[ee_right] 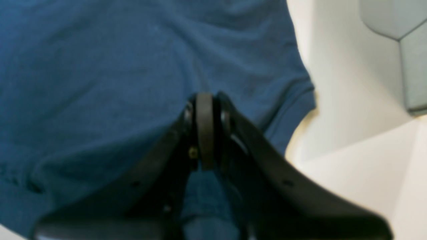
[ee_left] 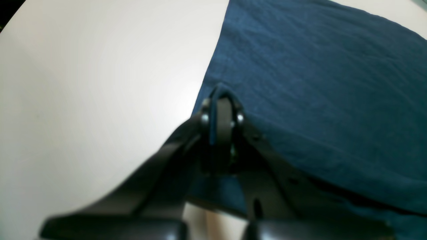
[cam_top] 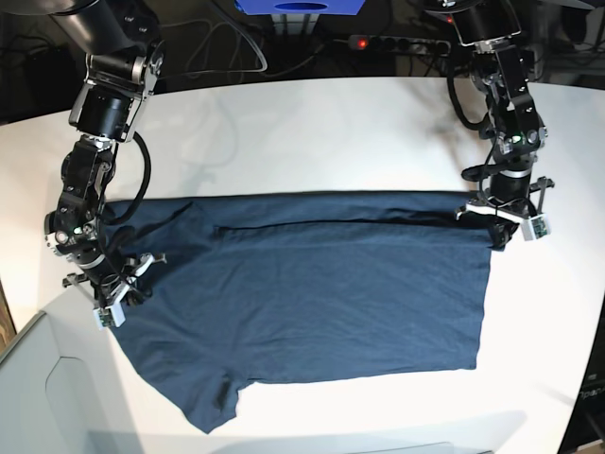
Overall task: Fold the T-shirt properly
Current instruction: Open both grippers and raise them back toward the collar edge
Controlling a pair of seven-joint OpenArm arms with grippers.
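The T-shirt lies spread across the middle of the white table, its far long edge already turned over into a first fold. The left gripper at three o'clock and the right gripper at nine o'clock each pinch cloth, jaws closed. Remaining folds are not yet done.

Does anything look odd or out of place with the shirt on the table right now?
Nothing looks damaged or spilled. The T-shirt lies sideways on the table, its far edge folded into a band between the shut left gripper and right gripper. One sleeve sticks out unfolded.
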